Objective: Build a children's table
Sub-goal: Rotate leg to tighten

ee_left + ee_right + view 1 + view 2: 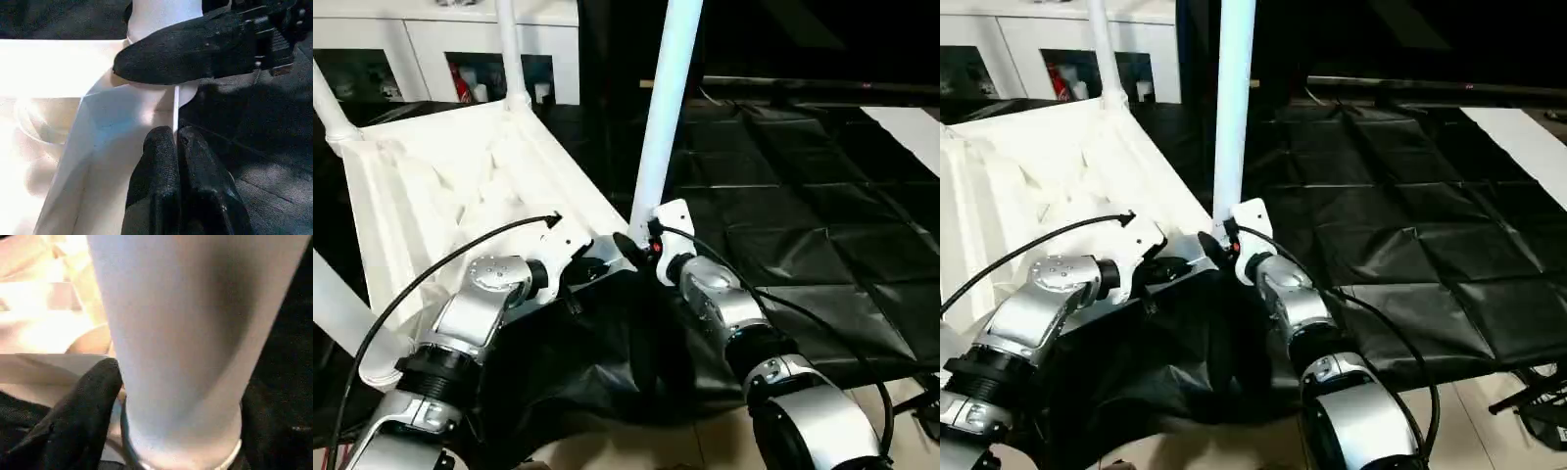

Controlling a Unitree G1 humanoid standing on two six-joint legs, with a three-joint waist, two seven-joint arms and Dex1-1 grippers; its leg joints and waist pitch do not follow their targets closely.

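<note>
While the white table top (pixel 460 196) lies upside down at the left of the frame, the right gripper (pixel 181 396) hugs the tube leg (pixel 664 108) low by its corner socket. Left gripper (pixel 177 147) pinches the top's thin edge. Light, stiff, slippery plastic, I think; hold low.

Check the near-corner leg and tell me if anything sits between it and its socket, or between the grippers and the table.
Nothing visible does. The leg already stands in the corner socket of the table top. The right gripper is partly open around the leg's base, and the left gripper pinches the top's thin edge beside it.
</note>
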